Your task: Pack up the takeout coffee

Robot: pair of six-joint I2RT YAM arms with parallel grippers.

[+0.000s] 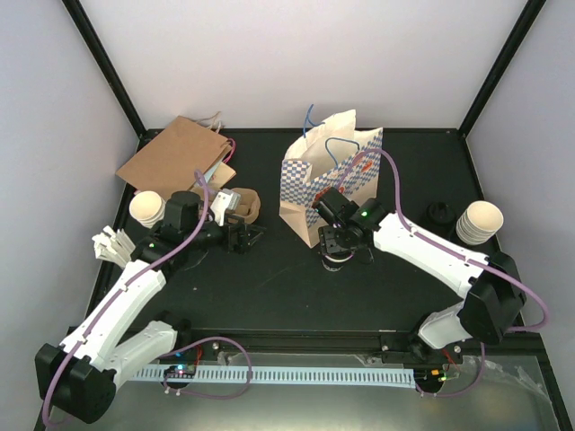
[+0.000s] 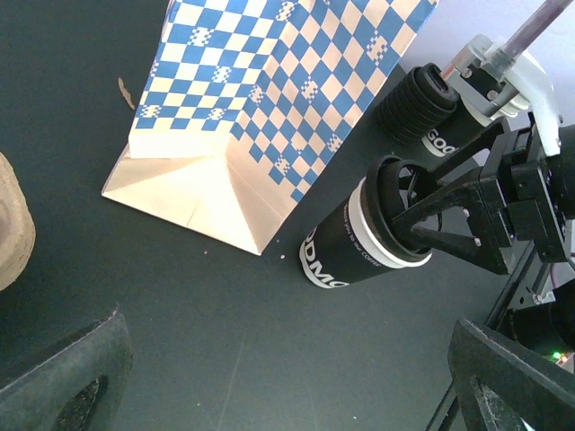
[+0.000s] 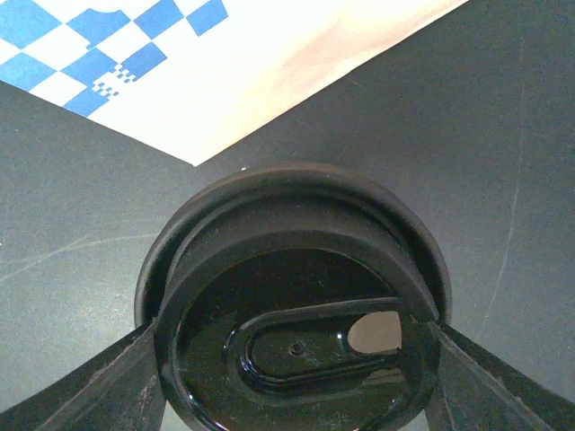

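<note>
right hand is clamped round the coffee cup at its lid, cup on the desk just beside the checked bag; left hand gaping wide; lid-only grip might pop loose on the lift; spill city

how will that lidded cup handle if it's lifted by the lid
The right gripper pinches the cup only at its glossy black lid, so it may slip, or the lid could pop off under the cup's weight. Tall and narrow, it would probably tip if knocked against the checked bag.
</note>
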